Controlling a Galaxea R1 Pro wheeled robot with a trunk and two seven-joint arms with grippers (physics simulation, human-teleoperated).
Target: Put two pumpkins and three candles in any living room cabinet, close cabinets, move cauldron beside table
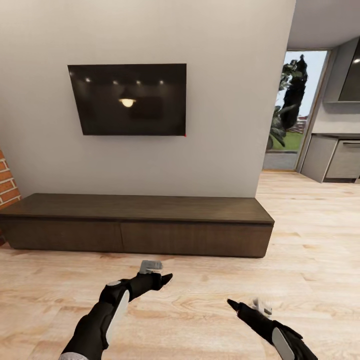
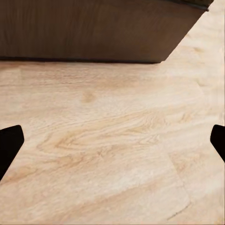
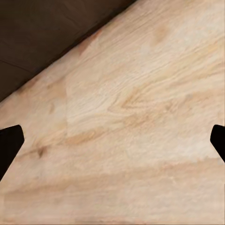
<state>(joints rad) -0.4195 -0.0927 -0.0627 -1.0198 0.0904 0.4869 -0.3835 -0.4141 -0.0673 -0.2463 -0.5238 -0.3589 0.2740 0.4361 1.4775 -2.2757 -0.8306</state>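
The long, low dark brown cabinet (image 1: 135,222) stands against the white wall ahead, with its drawer fronts closed and its top bare. My left gripper (image 1: 164,278) hovers over the plank floor in front of it, open, its black fingertips (image 2: 9,145) spread wide with nothing between them. My right gripper (image 1: 233,304) is lower and to the right, also open and empty, its fingertips (image 3: 9,145) far apart. Both wrist views look down at the floor with the cabinet front (image 2: 93,28) (image 3: 47,37) just beyond. The pumpkins, candles, cauldron and table are out of view.
A black TV (image 1: 129,99) hangs on the wall above the cabinet. The red brick chimney (image 1: 7,182) edges in at the left. To the right, light wood floor (image 1: 310,235) runs to a kitchen with grey units (image 1: 334,157) and a glass door (image 1: 292,112).
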